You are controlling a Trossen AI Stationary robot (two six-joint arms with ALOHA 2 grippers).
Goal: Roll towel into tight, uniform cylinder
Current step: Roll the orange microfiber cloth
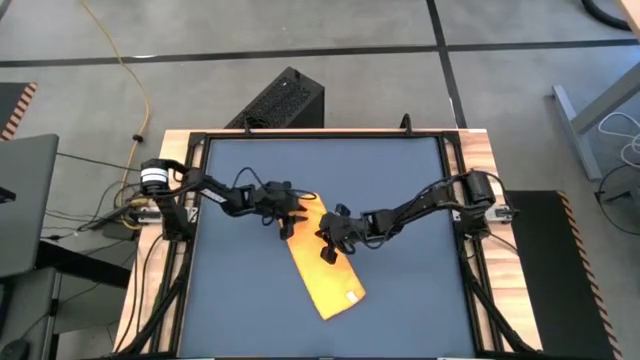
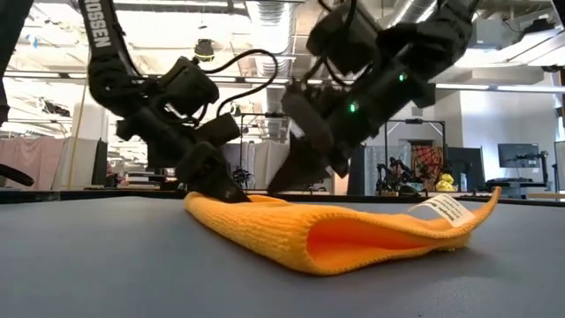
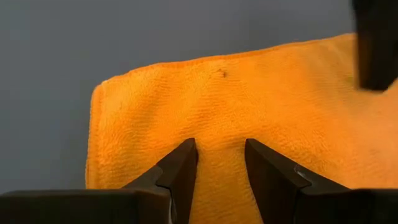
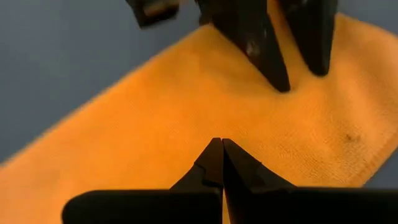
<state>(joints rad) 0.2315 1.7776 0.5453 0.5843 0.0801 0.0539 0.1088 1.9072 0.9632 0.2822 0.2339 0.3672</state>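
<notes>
Lying folded as a long strip mid-surface [image 1: 230, 300], towel [image 1: 325, 275]; left hand [image 1: 287, 222] hovering parted over its far end, right hand [image 1: 328, 248] clenched empty beside.

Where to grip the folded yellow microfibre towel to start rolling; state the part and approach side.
Grip the short end of the yellow towel under the left gripper, coming from above. The cloth lies as a long folded strip, white tag at the far end, so rolling from here probably runs its full length.
</notes>
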